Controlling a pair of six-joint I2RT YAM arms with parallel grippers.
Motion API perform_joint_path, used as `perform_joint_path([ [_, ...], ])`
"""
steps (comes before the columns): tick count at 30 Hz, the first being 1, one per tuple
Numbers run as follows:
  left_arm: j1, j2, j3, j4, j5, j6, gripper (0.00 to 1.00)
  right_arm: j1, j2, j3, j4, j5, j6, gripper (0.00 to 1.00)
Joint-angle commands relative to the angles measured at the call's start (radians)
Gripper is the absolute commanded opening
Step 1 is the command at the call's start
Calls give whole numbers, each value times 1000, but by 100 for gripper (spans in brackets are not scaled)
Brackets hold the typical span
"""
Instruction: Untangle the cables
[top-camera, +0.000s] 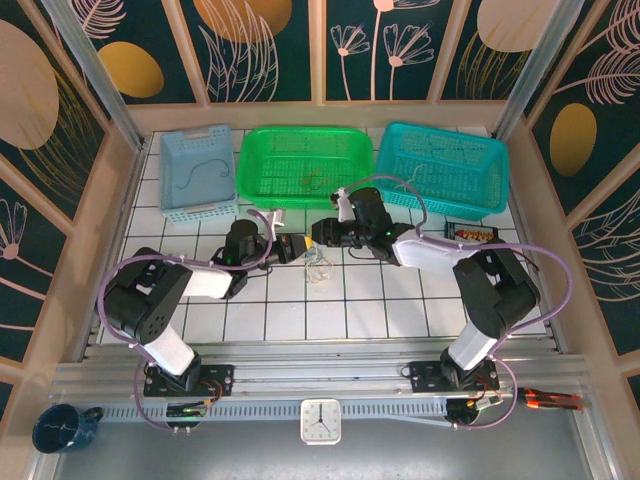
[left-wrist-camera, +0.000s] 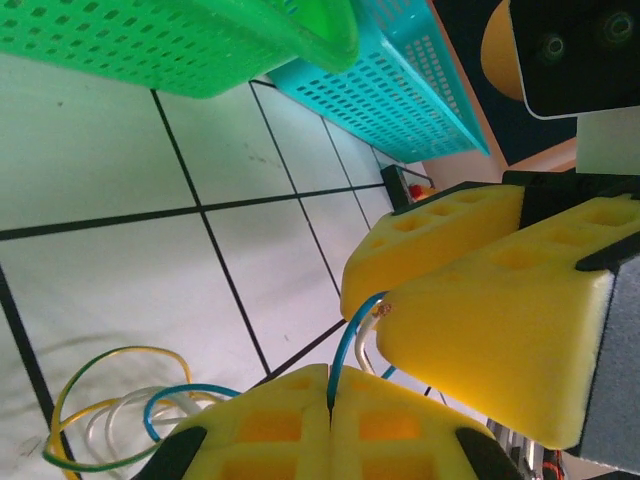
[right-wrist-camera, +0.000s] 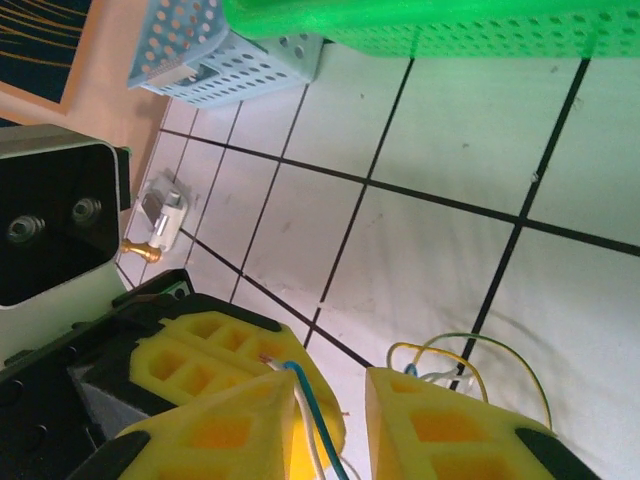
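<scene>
The left gripper (left-wrist-camera: 330, 388) is clenched on a blue wire (left-wrist-camera: 340, 345) drawn up from the cables (top-camera: 318, 268), which lie looped on the white tiles between the arms. The right gripper (right-wrist-camera: 355, 405) stands released, its pads apart beside that strand. One dark wire (top-camera: 205, 165) lies in the pale blue basket (top-camera: 197, 134) (apparently sorted), so the job looks partly done, with the small knot left.
</scene>
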Motion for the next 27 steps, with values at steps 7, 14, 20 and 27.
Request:
perform_joint_path([
  [7, -3, -26, -32, 25, -9, 49, 0, -20, -43, -34, -7, 49, -24, 37],
  [14, -3, -32, -31, 13, -10, 62, 0, -22, -38, -25, -12, 20, -41, 39],
  [20, -4, -28, -26, 9, -10, 63, 0, -22, -84, -61, -27, 26, -42, 36],
  [27, -4, -22, -20, 5, -9, 62, 0, -16, -138, -107, -50, 17, -45, 31],
])
